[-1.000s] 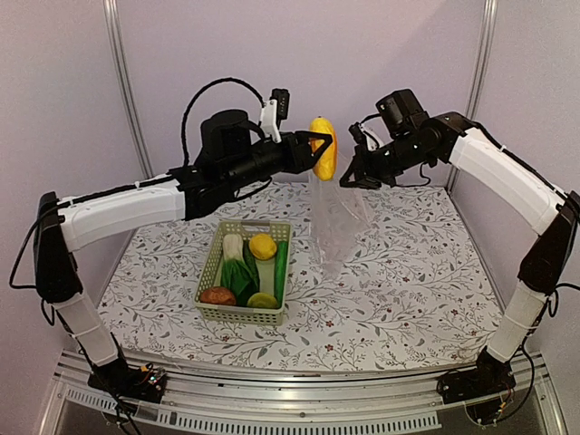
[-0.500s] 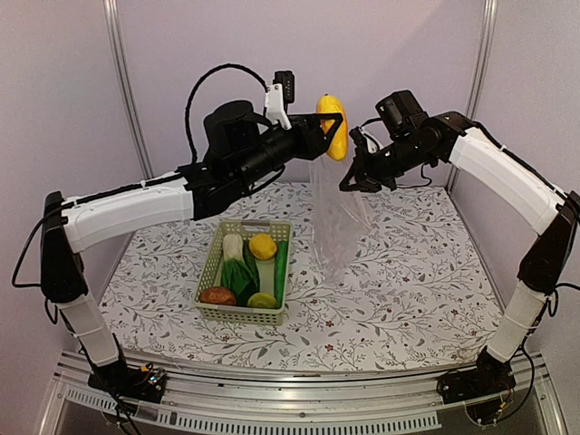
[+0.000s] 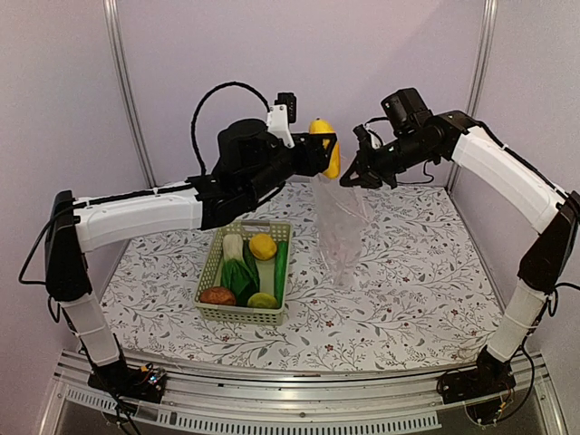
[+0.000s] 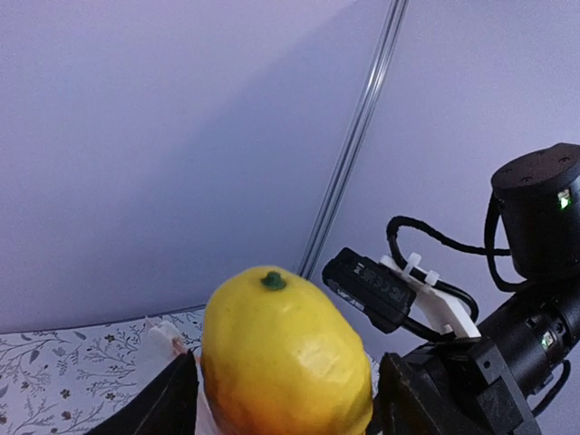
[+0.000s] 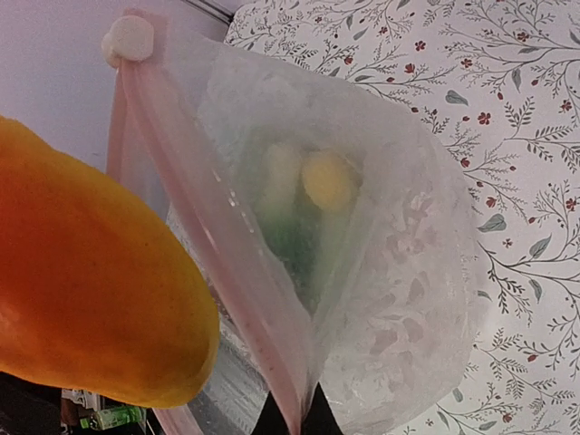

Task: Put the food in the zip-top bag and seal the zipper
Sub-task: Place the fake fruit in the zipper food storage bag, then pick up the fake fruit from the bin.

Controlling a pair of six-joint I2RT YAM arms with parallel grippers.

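My left gripper [image 3: 324, 156] is opening around an orange-yellow toy fruit [image 3: 327, 145], high over the table; it fills the left wrist view [image 4: 283, 353] between the black fingers [image 4: 168, 410]. My right gripper [image 3: 350, 178] is shut on the mouth edge of the clear zip-top bag [image 3: 337, 227], which hangs down to the table. In the right wrist view the pinkish zipper strip [image 5: 204, 245] runs up from my gripper [image 5: 295, 424], the bag [image 5: 408, 299] gapes open, and the fruit [image 5: 86, 299] sits just left of the mouth.
A pale green lattice basket [image 3: 207, 276] left of the bag holds a bok choy [image 3: 236, 267], a yellow fruit [image 3: 263, 246], a cucumber [image 3: 282, 258], a reddish-brown piece [image 3: 217, 295] and a yellow-green fruit [image 3: 263, 300]. Metal posts stand at the back corners.
My left gripper carried the fruit up and right, then lowered it slightly against the bag's mouth. My right gripper lifted the bag's edge a little.
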